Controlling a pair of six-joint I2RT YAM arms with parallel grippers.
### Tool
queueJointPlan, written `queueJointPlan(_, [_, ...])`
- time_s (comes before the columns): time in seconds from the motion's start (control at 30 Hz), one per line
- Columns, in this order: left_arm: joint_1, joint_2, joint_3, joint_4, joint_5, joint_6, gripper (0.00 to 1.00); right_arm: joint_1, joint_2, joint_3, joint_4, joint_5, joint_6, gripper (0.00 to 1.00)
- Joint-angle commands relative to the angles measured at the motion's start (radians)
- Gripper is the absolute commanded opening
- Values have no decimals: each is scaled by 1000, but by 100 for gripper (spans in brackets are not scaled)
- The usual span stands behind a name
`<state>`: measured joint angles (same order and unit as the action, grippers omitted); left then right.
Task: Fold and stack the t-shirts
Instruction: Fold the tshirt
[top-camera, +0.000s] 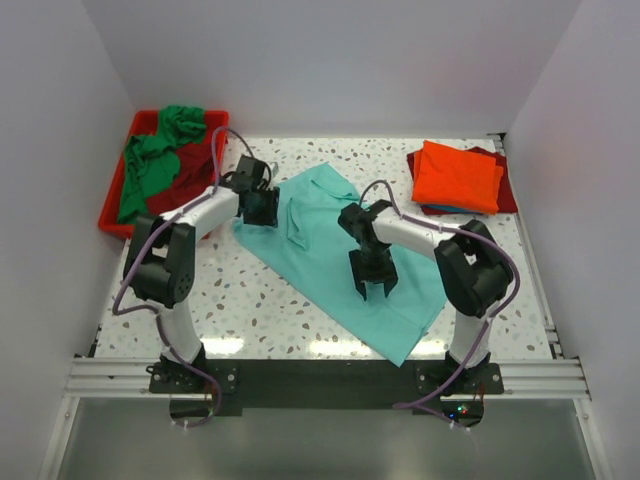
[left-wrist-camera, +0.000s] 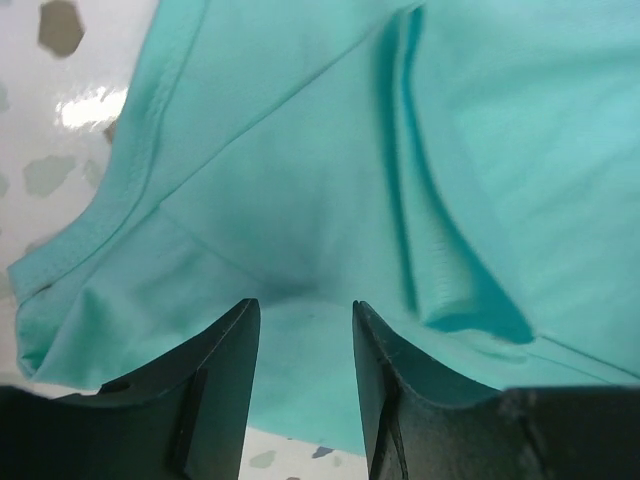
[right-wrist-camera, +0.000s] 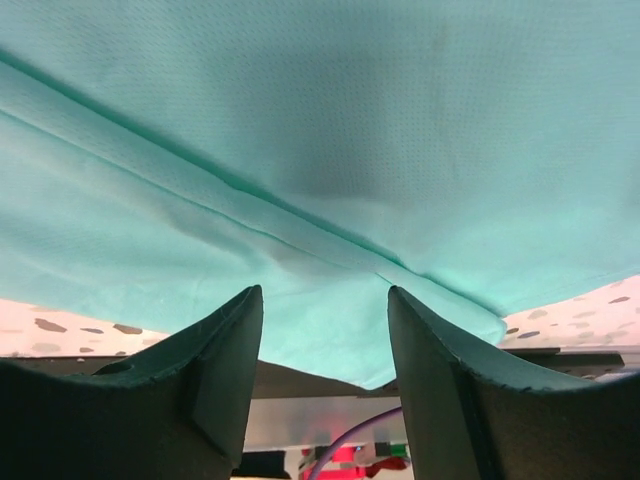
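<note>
A light teal t-shirt (top-camera: 330, 250) lies spread diagonally across the table's middle, with a fold near its upper left. My left gripper (top-camera: 262, 207) is open over the shirt's left edge; the wrist view shows teal cloth (left-wrist-camera: 300, 200) and a hem fold between and beyond the fingers. My right gripper (top-camera: 373, 287) is open just above the shirt's middle-right part; its wrist view shows the cloth (right-wrist-camera: 320, 150) with a seam. A folded orange t-shirt (top-camera: 457, 176) lies on a dark red one (top-camera: 505, 190) at the back right.
A red plastic tray (top-camera: 112, 196) at the back left holds a crumpled green shirt (top-camera: 150, 160) and a dark red shirt (top-camera: 195, 170). White walls stand on three sides. The speckled table (top-camera: 230, 290) shows around the teal shirt.
</note>
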<state>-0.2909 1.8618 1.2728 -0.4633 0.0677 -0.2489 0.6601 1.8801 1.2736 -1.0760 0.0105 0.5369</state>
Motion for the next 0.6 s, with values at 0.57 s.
queueJointPlan(0.57, [-119,94,128,-54,6,63,46,-85,-107,55,-55,26,41,58])
